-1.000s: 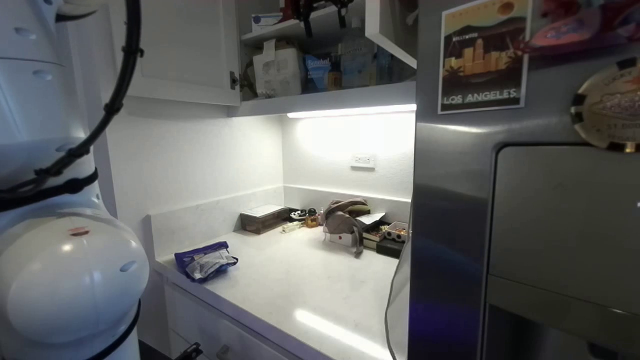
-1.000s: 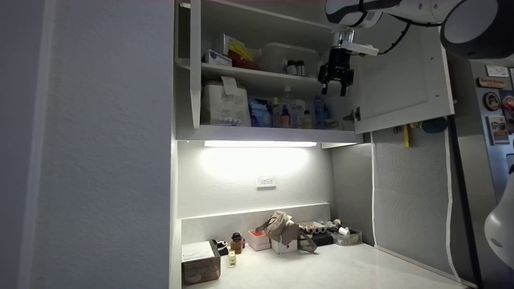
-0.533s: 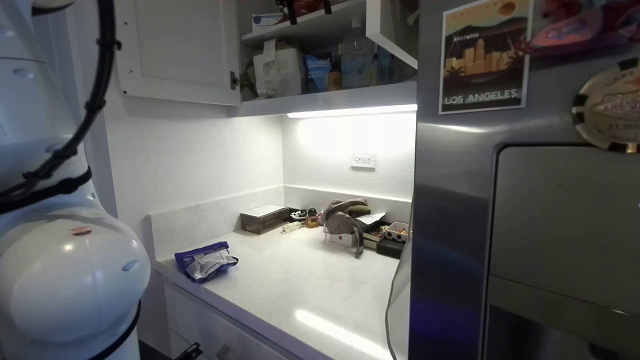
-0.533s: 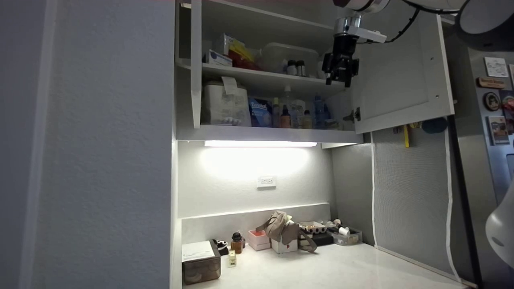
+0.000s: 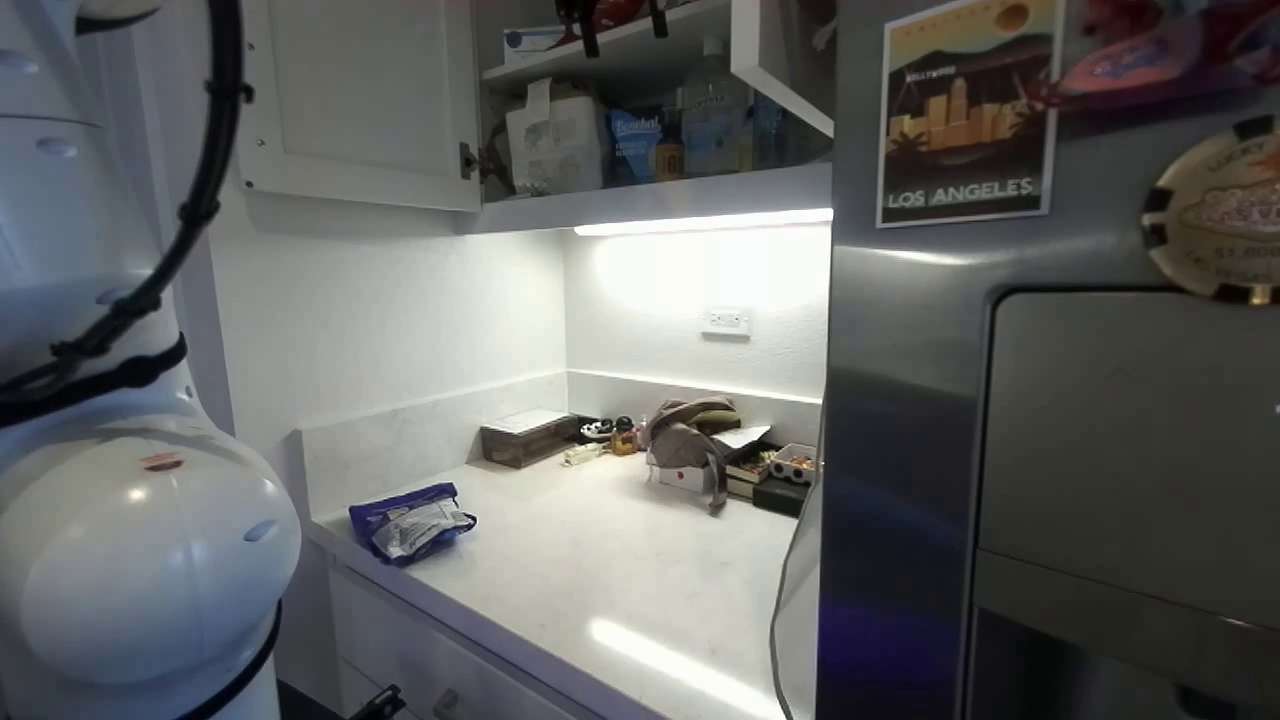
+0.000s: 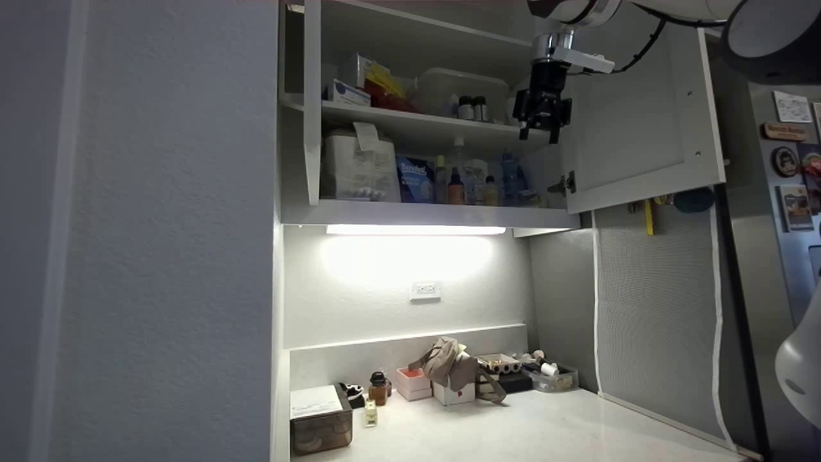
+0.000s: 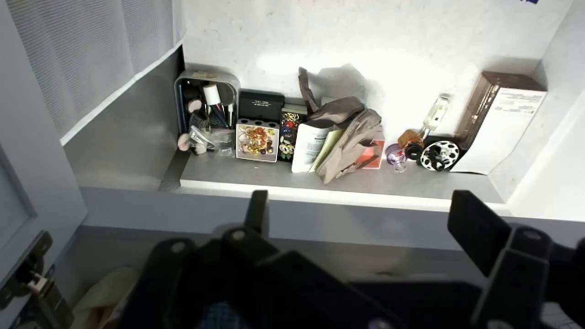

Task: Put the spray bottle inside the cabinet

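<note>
The white upper cabinet (image 6: 417,212) has its doors open; it also shows in an exterior view (image 5: 650,203), and its front lip shows in the wrist view (image 7: 146,208). A translucent blue bottle with a narrow top, the spray bottle (image 6: 510,181), stands upright on the lower shelf near the right end. My gripper (image 6: 539,136) is open with nothing between its fingers. It hangs pointing down in front of the cabinet's right part, above and apart from the bottle. Its fingertips also show in an exterior view (image 5: 625,38) and the wrist view (image 7: 358,205). The bottle is not clearly visible in the wrist view.
The right cabinet door (image 6: 641,128) stands open beside the gripper. Jars, a white container (image 6: 359,167) and a blue Benefiber-like packet (image 6: 415,179) fill the shelves. Below, the counter (image 5: 600,560) holds a purple bag (image 5: 412,522) and small boxes. The refrigerator (image 5: 905,450) stands alongside.
The gripper has moved up and slightly away from the lower shelf, with a slight dip back in the last half second. It stays open. The bottle on the shelf has not moved.
</note>
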